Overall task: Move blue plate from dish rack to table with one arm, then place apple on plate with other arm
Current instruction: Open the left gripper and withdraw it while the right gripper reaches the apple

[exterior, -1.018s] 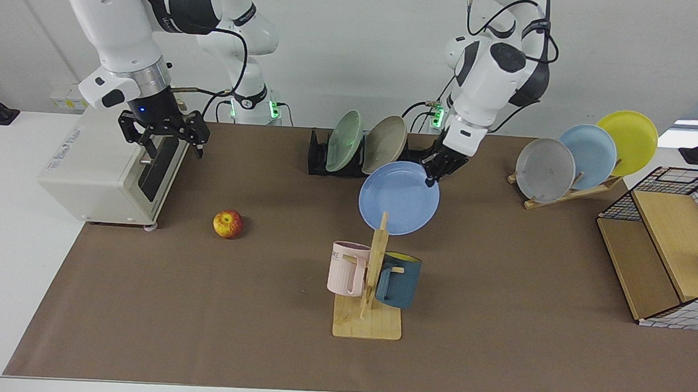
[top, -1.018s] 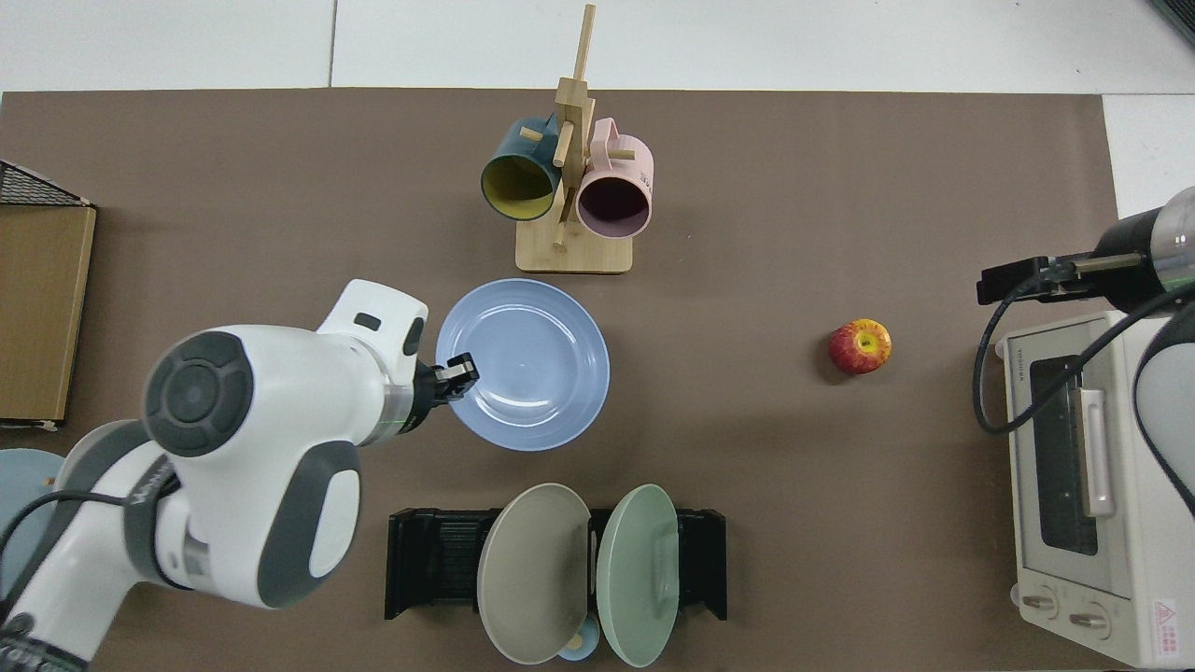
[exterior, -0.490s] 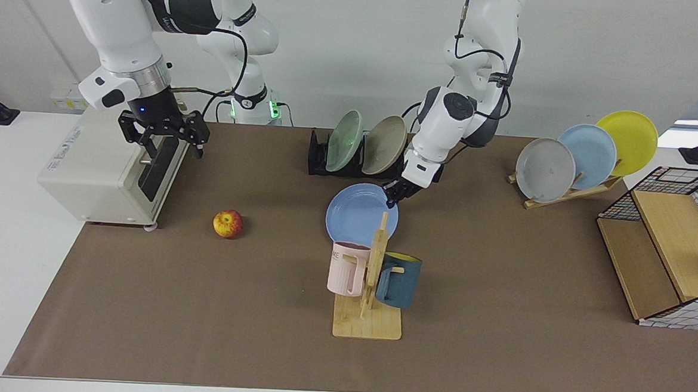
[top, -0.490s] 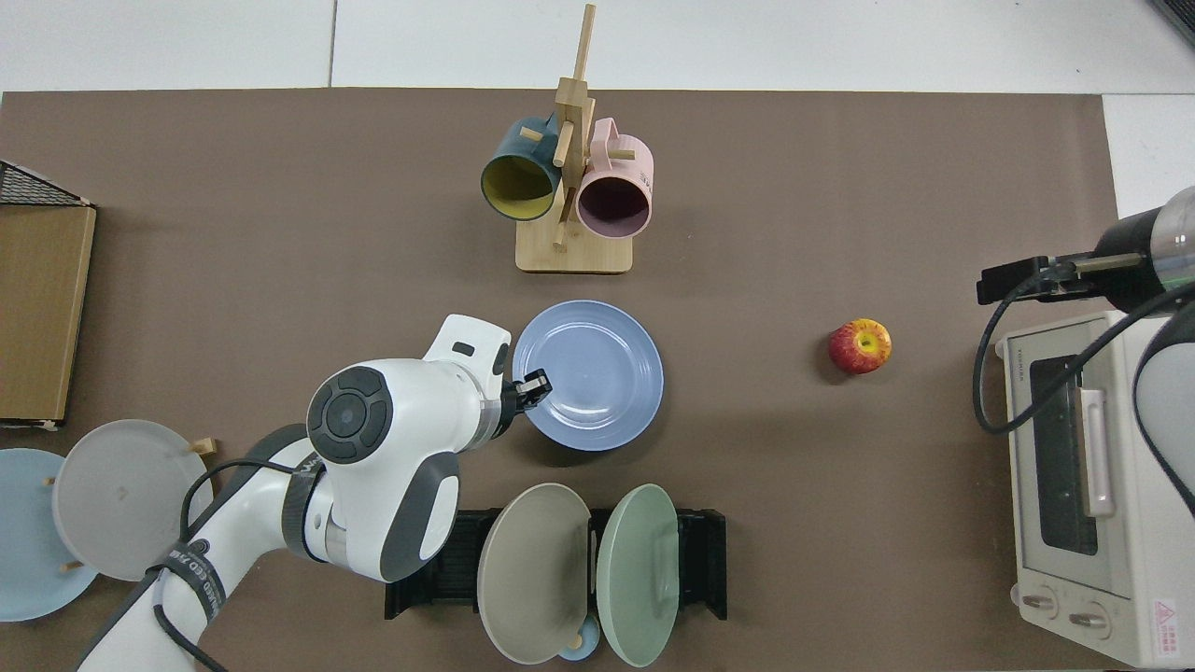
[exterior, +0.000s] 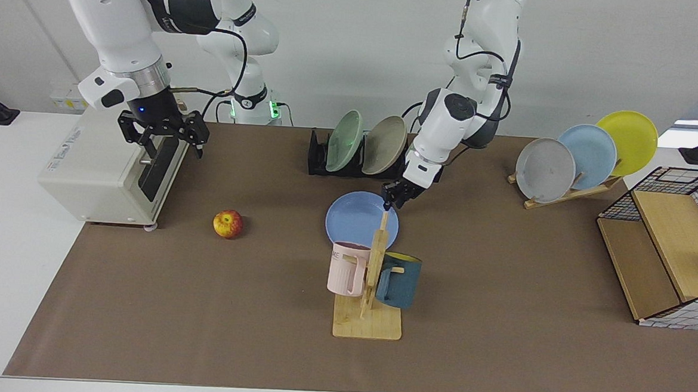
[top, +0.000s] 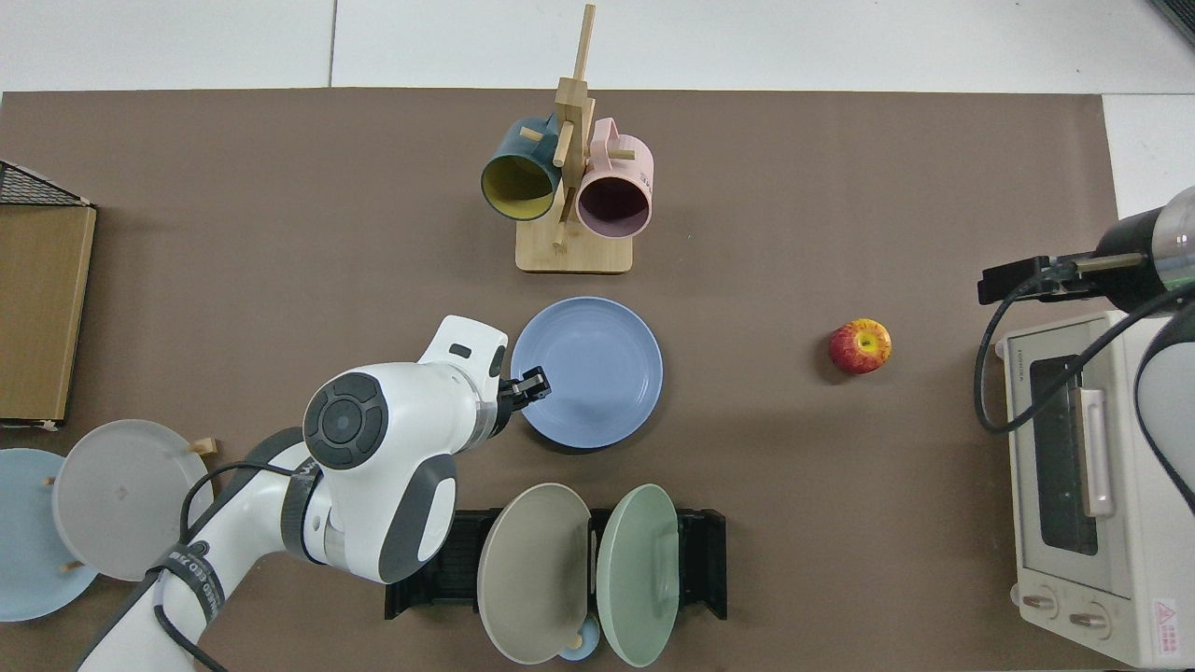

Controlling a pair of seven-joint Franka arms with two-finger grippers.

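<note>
On the table (exterior: 499,299), between dish rack (exterior: 317,154) and mug tree (exterior: 375,263) | left gripper (exterior: 392,199) is letting go of blue plate (exterior: 354,219) at its rim, having laid it flat, seemingly for the apple (exterior: 227,223) | right gripper (exterior: 167,134) is hanging spread by the toaster oven (exterior: 96,171), waiting

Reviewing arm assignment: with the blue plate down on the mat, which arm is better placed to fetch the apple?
Right. The right gripper hangs open on the apple's side; the left gripper is at the blue plate's rim.
</note>
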